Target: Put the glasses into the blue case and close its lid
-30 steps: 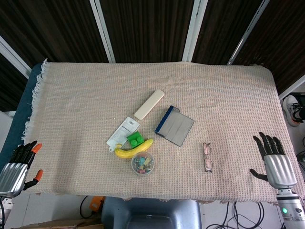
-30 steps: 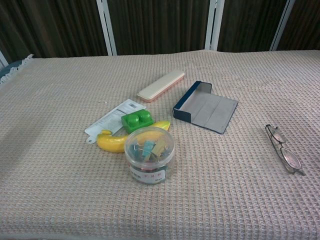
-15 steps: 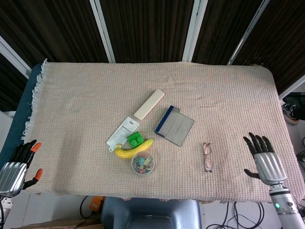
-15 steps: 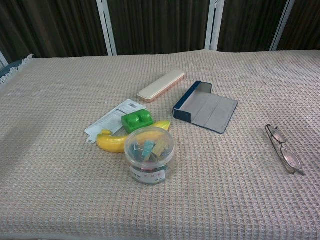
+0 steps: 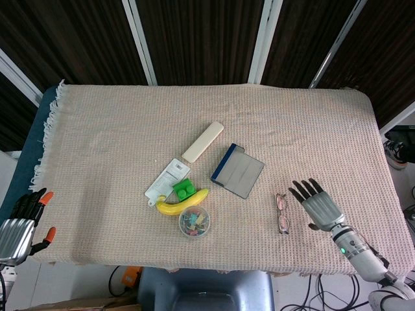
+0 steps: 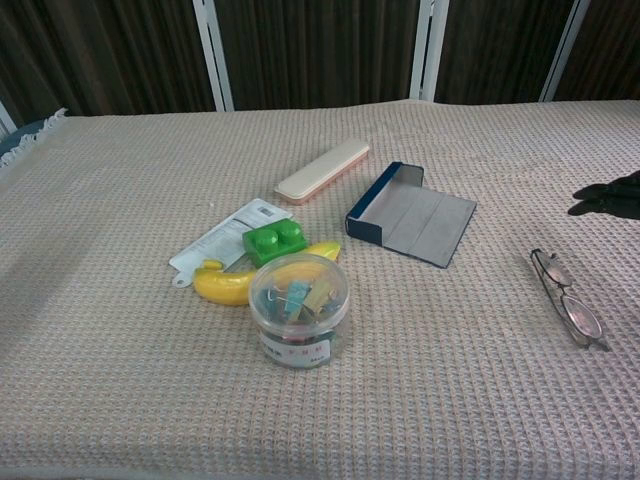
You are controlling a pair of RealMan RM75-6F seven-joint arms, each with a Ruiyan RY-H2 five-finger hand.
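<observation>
Since the glasses (image 5: 283, 212) lie lengthwise just left of the right robot hand (image 5: 318, 206), open-fingered and empty, it's the nearer one.

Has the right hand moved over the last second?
Yes. In the head view the right hand has swung in from the table's right edge, leftward toward the glasses, which stay put; it now hovers open just beside them.
</observation>
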